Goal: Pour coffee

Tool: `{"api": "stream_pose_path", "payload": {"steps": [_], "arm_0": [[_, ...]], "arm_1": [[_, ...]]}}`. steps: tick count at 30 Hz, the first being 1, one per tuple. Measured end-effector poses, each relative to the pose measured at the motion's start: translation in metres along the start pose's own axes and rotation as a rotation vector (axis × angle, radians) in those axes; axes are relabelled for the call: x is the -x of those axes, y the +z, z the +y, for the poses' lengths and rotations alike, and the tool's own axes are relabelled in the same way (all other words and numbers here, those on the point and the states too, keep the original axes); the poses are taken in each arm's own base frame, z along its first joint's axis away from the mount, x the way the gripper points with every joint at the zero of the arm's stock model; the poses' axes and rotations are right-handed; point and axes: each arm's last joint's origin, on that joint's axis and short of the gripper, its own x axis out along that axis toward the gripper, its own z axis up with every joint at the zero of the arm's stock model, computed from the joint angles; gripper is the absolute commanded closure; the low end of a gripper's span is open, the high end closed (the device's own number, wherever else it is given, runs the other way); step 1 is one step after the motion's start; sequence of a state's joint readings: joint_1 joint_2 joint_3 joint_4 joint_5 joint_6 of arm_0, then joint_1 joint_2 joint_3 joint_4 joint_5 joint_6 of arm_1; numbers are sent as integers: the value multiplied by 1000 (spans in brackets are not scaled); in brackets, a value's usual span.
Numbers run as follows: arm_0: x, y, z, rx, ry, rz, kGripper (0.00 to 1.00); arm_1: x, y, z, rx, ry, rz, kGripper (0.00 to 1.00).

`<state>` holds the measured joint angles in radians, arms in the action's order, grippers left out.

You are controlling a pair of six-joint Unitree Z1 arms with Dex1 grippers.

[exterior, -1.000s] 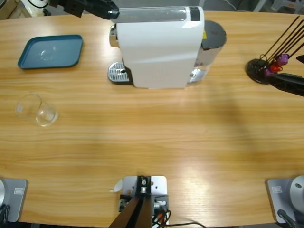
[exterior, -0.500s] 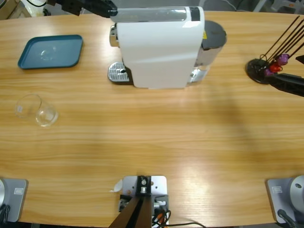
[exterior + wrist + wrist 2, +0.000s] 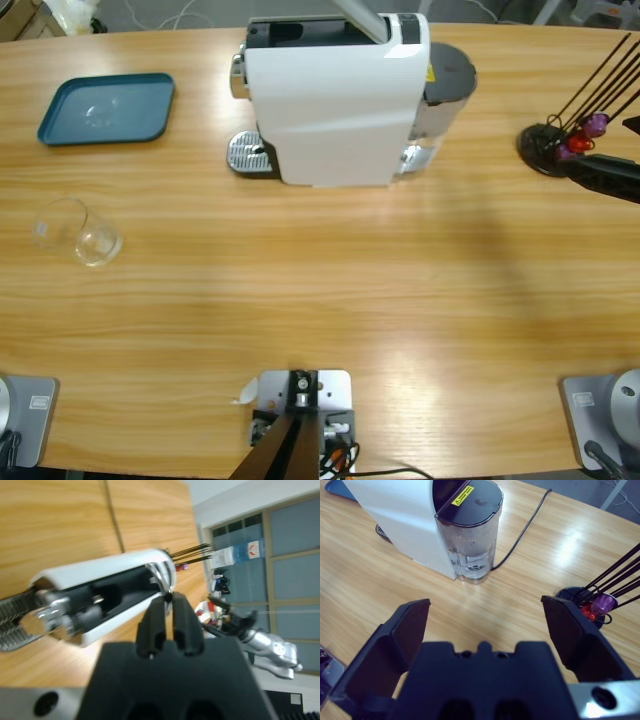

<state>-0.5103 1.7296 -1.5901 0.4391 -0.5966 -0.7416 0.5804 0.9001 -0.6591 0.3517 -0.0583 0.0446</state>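
Observation:
The white coffee machine (image 3: 335, 100) stands at the table's far middle, its silver lever (image 3: 358, 14) raised and its top compartment open. In the left wrist view my left gripper (image 3: 167, 599) is shut, its tips right at the end of the raised lever (image 3: 164, 574), over the machine's dark open slot (image 3: 112, 597). This gripper does not show in the high view. My right gripper (image 3: 485, 606) is open and holds nothing, hovering at the table's right end (image 3: 605, 175). An empty glass (image 3: 77, 232) sits at the left. No coffee is visible.
A blue tray (image 3: 105, 108) lies at the far left. A black capsule stand (image 3: 552, 145) with purple and red capsules is beside my right gripper. The machine's water tank (image 3: 470, 535) and its black cord (image 3: 525, 527) face the right wrist view.
The black gripper at the machine's top left corner has left the high view. The silver lever has swung up and the machine's top now stands open.

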Motion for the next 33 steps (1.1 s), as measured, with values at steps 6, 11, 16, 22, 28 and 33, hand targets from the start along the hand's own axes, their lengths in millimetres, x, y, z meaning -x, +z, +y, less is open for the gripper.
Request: {"api": "stream_pose_path", "payload": {"steps": [6,11,16,22,28,33], "arm_0": [[5,1,-23,-78,-109,-14,205],[-1,-4,-41,-351,-210,-35,9],[2,-44,-5,-751,-1,-53,9],[45,-112,32,-981,112,12,9],[81,-149,57,-974,168,4,9],[91,-159,67,-959,191,-3,9]], "arm_1": [[0,0,0,0,0,-2,0],[1,0,-2,-55,-32,-11,0],[-2,2,-14,-149,-240,-47,40],[-27,-20,-44,-374,-485,52,115],[-67,-27,-60,-427,-540,76,115],[-91,-32,-72,-452,-558,96,177]]}}
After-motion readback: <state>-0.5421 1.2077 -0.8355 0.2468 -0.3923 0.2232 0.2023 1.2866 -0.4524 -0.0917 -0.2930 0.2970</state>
